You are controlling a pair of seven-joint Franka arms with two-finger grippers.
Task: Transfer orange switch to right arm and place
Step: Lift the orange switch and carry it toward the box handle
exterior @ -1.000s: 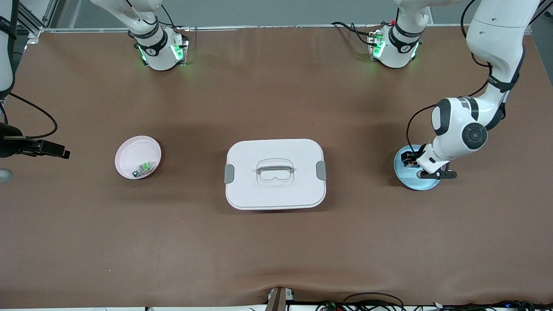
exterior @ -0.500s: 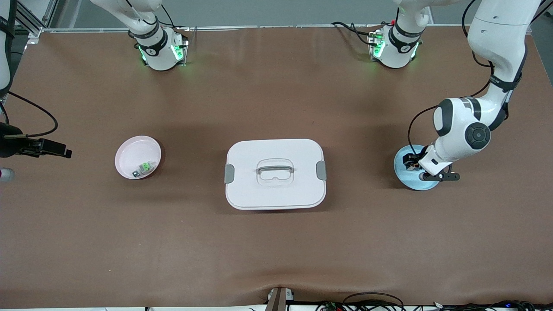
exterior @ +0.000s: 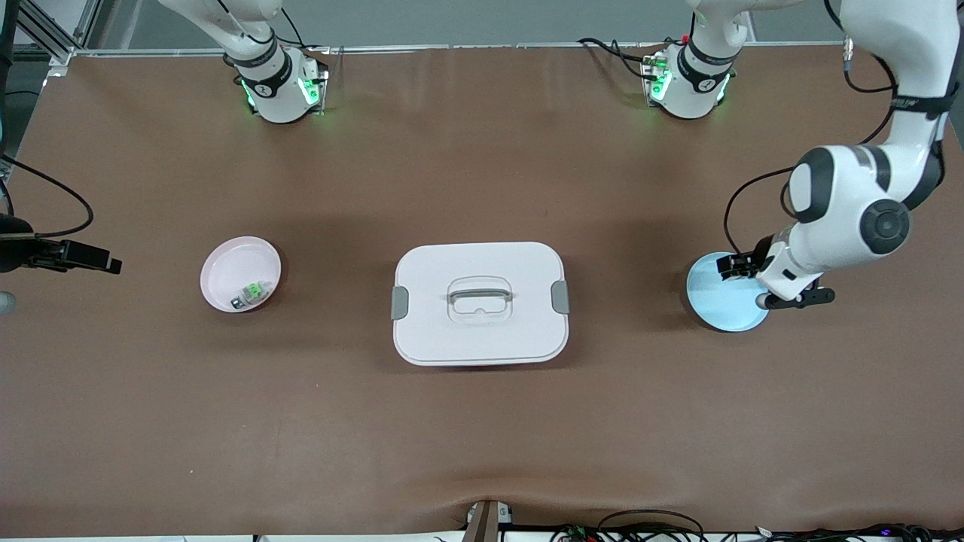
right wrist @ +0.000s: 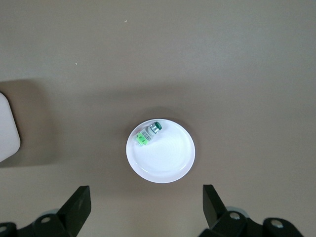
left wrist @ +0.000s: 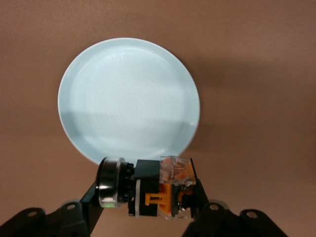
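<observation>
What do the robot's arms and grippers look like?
Both arms are chunky white tubes with black rings and round dark joint caps, like the left arm. Thin black cables loop along them, and green lights glow at the bases. The left gripper and right gripper have black fingers.

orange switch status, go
Left gripper shut on the switch, over the blue plate. Right gripper open, waiting above the pink dish. Nothing in the way.

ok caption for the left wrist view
Left gripper holds the orange switch above the empty blue plate.
</observation>
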